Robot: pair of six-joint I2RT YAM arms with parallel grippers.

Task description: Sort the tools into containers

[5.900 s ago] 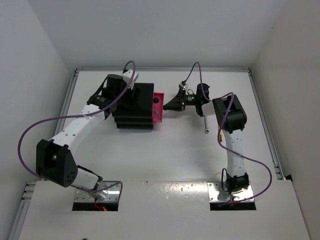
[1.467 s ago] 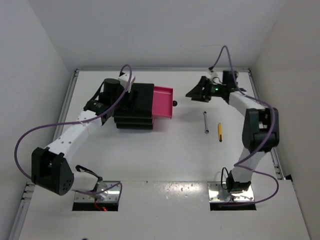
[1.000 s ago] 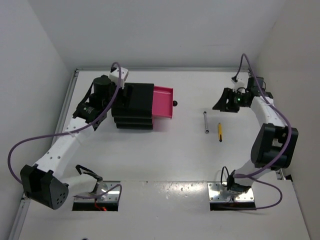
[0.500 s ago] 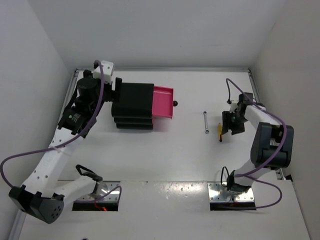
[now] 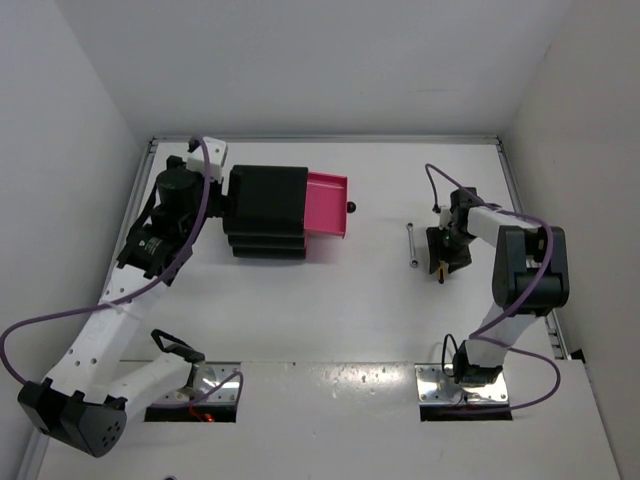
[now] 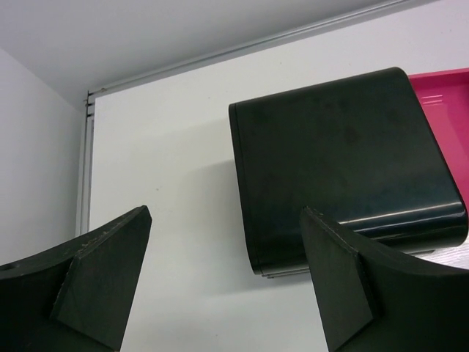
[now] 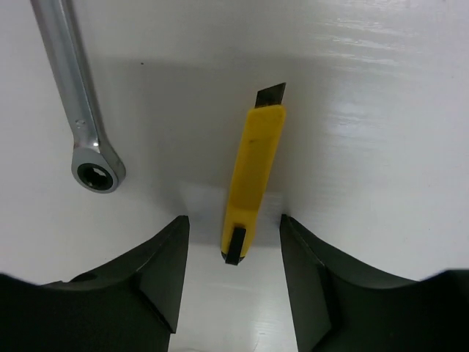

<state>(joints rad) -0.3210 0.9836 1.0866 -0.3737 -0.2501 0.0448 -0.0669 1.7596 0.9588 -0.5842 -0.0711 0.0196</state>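
The yellow cutter [image 7: 253, 183] lies on the white table, blade tip pointing away from me. My right gripper [image 7: 233, 286] is open and low over it, a finger on each side of its rear end, not touching it. In the top view the gripper [image 5: 443, 255] covers most of the cutter [image 5: 438, 270]. The silver wrench [image 7: 77, 103] lies just left of it [image 5: 412, 245]. The black drawer unit [image 5: 265, 210] has its top pink drawer [image 5: 325, 205] pulled out. My left gripper [image 6: 227, 293] is open and empty, left of the unit [image 6: 344, 161]. Scissors and the blue-handled tool are out of view.
The drawer's black knob [image 5: 350, 207] points toward the wrench. White walls enclose the table on three sides, with a metal rail [image 5: 330, 139] along the back edge. The arm bases' mounting plates [image 5: 462, 385] sit at the near edge.
The right arm pulled the pink drawer open, swung off to the back right, then came down over the yellow cutter. The left arm drew back left, off the drawer unit.
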